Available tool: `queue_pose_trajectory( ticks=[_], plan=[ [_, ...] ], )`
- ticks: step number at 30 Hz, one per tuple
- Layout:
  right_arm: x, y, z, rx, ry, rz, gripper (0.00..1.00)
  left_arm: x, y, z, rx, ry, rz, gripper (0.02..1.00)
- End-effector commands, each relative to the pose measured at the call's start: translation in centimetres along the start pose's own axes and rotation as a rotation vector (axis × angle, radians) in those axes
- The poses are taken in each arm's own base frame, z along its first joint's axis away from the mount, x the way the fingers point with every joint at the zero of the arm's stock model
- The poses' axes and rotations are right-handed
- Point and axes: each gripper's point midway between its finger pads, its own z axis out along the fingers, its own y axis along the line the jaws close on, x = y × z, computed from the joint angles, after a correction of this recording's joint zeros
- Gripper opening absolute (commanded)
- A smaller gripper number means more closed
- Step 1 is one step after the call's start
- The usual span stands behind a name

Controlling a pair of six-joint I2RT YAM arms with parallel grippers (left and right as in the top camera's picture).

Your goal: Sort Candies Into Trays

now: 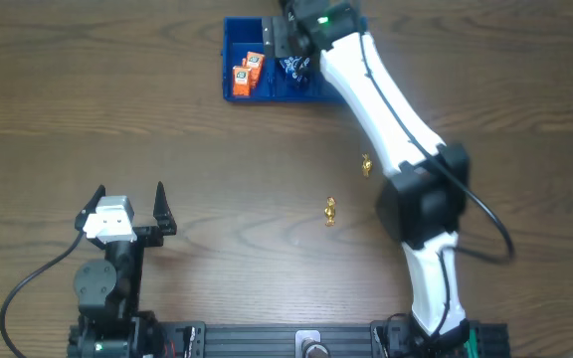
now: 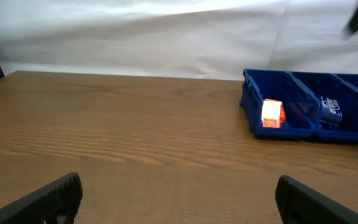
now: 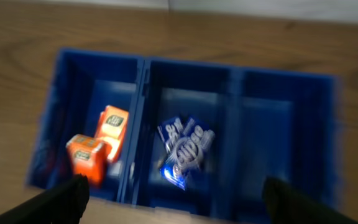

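A blue tray with three compartments sits at the far middle of the table. Its left compartment holds two orange candy boxes. Blue-wrapped candies lie in the middle compartment, and the right compartment is bare. My right gripper hangs open above the tray with nothing between its fingers. Two gold-wrapped candies lie on the table right of centre. My left gripper is open and empty at the near left, facing the tray.
The wooden table is bare to the left of the tray. The right arm stretches diagonally from the near right up to the tray, passing beside the gold candies. A white wall stands behind the table.
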Motion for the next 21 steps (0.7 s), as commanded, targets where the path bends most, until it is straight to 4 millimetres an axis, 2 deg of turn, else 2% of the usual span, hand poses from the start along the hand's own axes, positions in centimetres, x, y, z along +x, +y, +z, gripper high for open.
queue_pose_trajectory(
  ticks=[1, 3, 4, 5, 7, 8, 9, 11, 15, 21],
  plan=[
    [2.6, -2.1, -11.1, 0.004, -0.02, -0.017, 0.925, 1.8, 0.3, 0.1, -0.015, 0.053, 0.005, 0.998],
    [8.2, -3.4, -11.4, 0.023, 0.084, 0.025, 0.925, 1.8, 0.3, 0.1, -0.014, 0.053, 0.005, 0.998],
    [12.2, -4.3, -10.8, 0.034, 0.163, 0.06, 0.925, 1.8, 0.3, 0.1, -0.014, 0.053, 0.005, 0.998],
    [15.4, -4.7, -10.3, 0.037, 0.226, 0.083, 0.925, 1.8, 0.3, 0.1, -0.015, 0.053, 0.005, 0.998],
    [22.3, -4.6, -8.8, 0.021, 0.357, 0.119, 0.917, 1.8, 0.3, 0.1, -0.014, 0.053, 0.005, 0.998],
    [24.6, -4.4, -8.2, 0.023, 0.4, 0.129, 0.912, 1.8, 0.3, 0.1, -0.015, 0.053, 0.005, 0.998],
    [28.1, -4.2, -7.3, 0.048, 0.464, 0.138, 0.901, 1.8, 0.3, 0.1, -0.014, 0.053, 0.005, 0.998],
    [31.6, -3.5, -6.5, 0.026, 0.529, 0.128, 0.893, 1.8, 0.3, 0.1, -0.015, 0.053, 0.005, 0.998],
    [33.4, -3.5, -5.1, 0.034, 0.551, 0.14, 0.864, 1.8, 0.3, 0.1, -0.014, 0.053, 0.005, 0.998],
    [34.1, -3.8, -1.8, 0.079, 0.553, 0.13, 0.862, 1.8, 0.3, 0.1, -0.015, 0.053, 0.005, 0.998]
  ],
)
